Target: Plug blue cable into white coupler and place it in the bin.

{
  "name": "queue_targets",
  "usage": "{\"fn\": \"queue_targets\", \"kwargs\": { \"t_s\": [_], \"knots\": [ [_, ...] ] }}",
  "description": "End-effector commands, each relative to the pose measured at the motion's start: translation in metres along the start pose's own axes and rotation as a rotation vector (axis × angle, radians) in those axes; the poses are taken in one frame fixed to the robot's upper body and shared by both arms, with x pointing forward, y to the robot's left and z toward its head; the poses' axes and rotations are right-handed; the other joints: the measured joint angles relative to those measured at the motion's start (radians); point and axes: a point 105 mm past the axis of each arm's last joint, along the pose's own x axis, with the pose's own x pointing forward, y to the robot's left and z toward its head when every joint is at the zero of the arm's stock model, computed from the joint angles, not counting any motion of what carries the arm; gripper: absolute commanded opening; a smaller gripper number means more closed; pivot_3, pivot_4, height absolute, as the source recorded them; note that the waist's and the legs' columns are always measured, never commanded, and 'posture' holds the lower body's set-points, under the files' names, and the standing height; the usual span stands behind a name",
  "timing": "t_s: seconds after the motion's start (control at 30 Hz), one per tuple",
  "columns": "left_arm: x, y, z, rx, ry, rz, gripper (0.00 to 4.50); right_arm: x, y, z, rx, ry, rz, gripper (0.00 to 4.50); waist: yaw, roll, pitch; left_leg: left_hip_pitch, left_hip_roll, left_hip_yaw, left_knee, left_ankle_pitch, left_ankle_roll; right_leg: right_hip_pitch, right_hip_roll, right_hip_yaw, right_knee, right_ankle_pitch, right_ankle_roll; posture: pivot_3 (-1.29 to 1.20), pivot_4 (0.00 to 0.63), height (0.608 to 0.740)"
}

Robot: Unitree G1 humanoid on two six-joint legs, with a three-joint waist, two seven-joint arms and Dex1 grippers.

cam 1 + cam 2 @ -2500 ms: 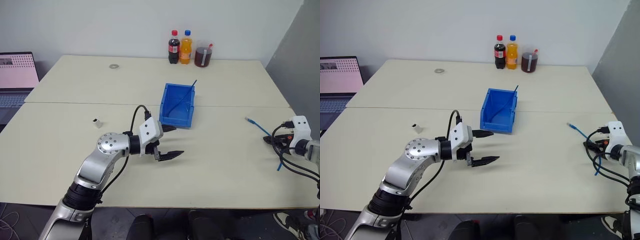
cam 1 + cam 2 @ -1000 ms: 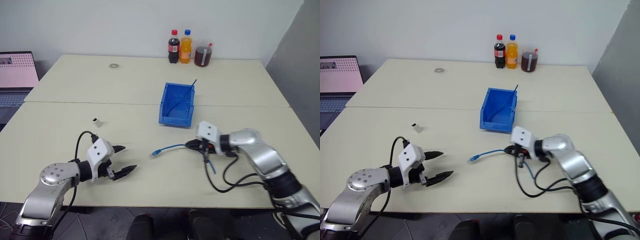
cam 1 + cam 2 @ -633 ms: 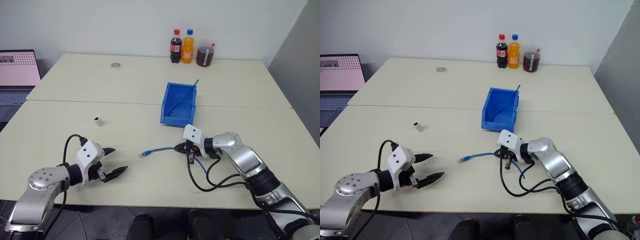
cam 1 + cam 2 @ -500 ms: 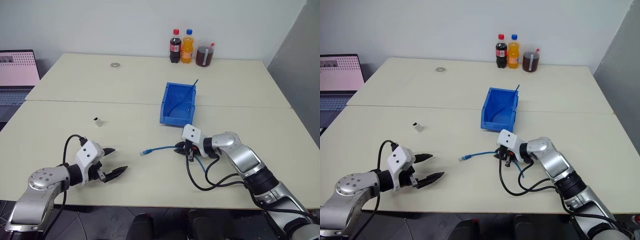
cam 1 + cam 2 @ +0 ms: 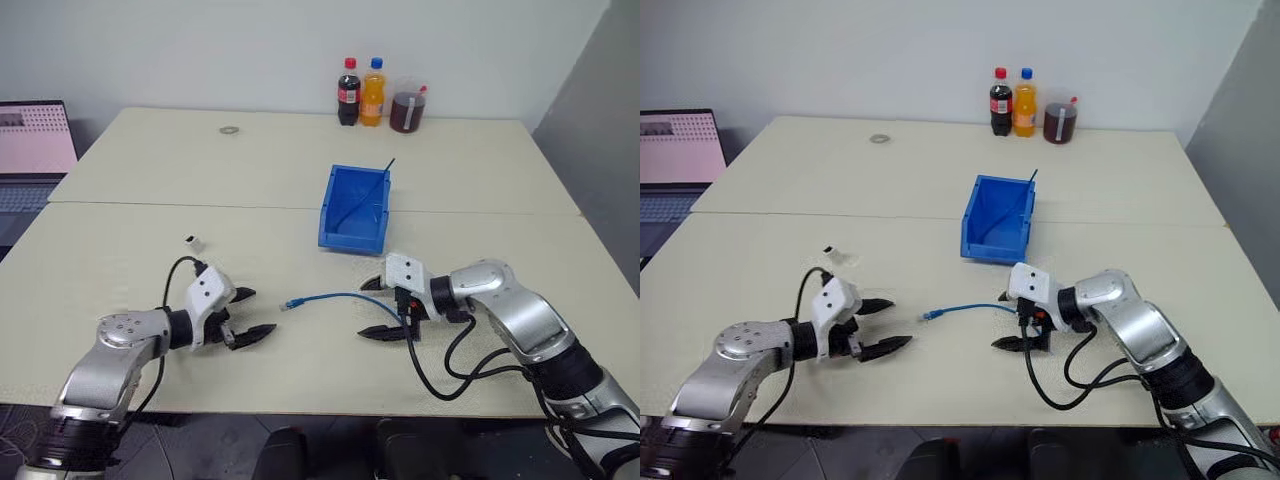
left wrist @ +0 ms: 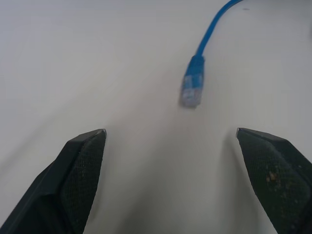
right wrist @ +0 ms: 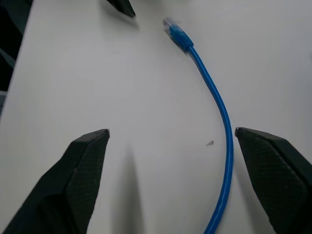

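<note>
Two grippers, left point(image 5: 246, 312) and right point(image 5: 378, 309), stand spread wide and hold nothing. The blue cable point(image 5: 335, 296) lies on the table point(image 5: 150, 180) between them; its right end is hidden behind the right gripper. The white coupler point(image 5: 192, 241) sits far-left, small and indistinct. The bin point(image 5: 354, 209) stands farther back.

Two cream tables point(image 5: 130, 170) are seen pushed together, their seam running across the middle of the frame. On the far one, a small ring point(image 5: 229, 130) is found at upper left, and two bottles point(image 5: 359, 94) and a jar of dark liquid point(image 5: 406, 111) are lined up at top centre. On the near table, the bin point(image 5: 353, 209) is set at centre, the white coupler point(image 5: 193, 242) lies at left, and the blue cable point(image 5: 330, 297) is laid flat below the bin.
</note>
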Motion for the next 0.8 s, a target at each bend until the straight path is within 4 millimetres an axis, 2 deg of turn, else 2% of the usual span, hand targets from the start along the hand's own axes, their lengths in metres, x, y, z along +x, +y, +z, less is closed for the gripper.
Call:
{"fn": "queue_targets", "kwargs": {
  "t_s": [0.03,0.2,0.33,0.4,0.43,0.63,0.67,0.8],
  "knots": [
    [0.012,0.001,0.006,0.052,0.026,-0.020,4.50,-0.009,0.000,0.015,-0.048,-0.035,-0.042,4.46,-0.001,0.000,0.000,0.000,0.000,0.000,0.000,0.000,0.000,0.000,0.000,0.000,0.000,-0.001,0.002,0.00,0.150,0.740],
    [0.021,-0.002,0.002,0.052,0.068,-0.053,4.50,-0.012,0.000,0.021,-0.056,-0.047,-0.072,4.46,-0.001,0.000,0.000,0.000,0.000,0.000,0.000,0.000,0.000,0.000,0.000,0.000,0.000,-0.001,0.002,0.00,0.150,0.740],
    [0.028,-0.010,-0.003,0.062,0.102,-0.087,3.79,-0.016,-0.003,0.025,-0.063,-0.054,-0.111,4.50,0.001,0.000,0.000,0.000,0.000,-0.001,0.000,0.000,0.000,0.000,0.000,0.000,0.001,-0.001,0.002,0.00,0.150,0.740],
    [0.031,-0.013,-0.006,0.064,0.117,-0.099,3.19,-0.017,-0.004,0.027,-0.061,-0.058,-0.130,4.50,0.001,0.000,0.000,0.000,0.000,-0.001,0.000,0.000,0.000,0.001,-0.001,0.001,0.000,-0.001,0.002,0.00,0.150,0.740],
    [0.032,-0.014,-0.007,0.062,0.121,-0.103,3.11,-0.018,-0.005,0.027,-0.060,-0.060,-0.137,4.50,0.002,0.000,0.000,0.000,0.000,-0.001,0.000,0.000,0.000,0.001,-0.001,0.001,0.000,-0.001,0.002,0.00,0.150,0.740],
    [0.034,-0.021,-0.016,0.041,0.149,-0.128,1.60,-0.020,-0.006,0.030,-0.052,-0.078,-0.178,4.50,0.002,0.000,-0.001,0.002,0.000,-0.001,0.000,0.000,0.000,0.003,-0.001,0.001,0.000,-0.001,0.002,0.00,0.150,0.740],
    [0.035,-0.023,-0.017,0.032,0.150,-0.134,1.50,-0.020,-0.007,0.032,-0.045,-0.090,-0.192,4.50,0.002,0.001,-0.002,0.003,0.000,-0.001,0.000,0.000,0.000,0.003,-0.001,0.001,0.000,-0.001,0.002,0.00,0.150,0.740],
    [0.037,-0.026,-0.019,-0.001,0.142,-0.144,0.63,-0.023,-0.004,0.033,-0.029,-0.115,-0.199,4.50,0.003,0.001,-0.004,0.003,0.000,0.000,0.000,0.000,0.000,0.004,-0.001,0.000,0.000,-0.001,0.003,0.00,0.150,0.740]
  ]
}}
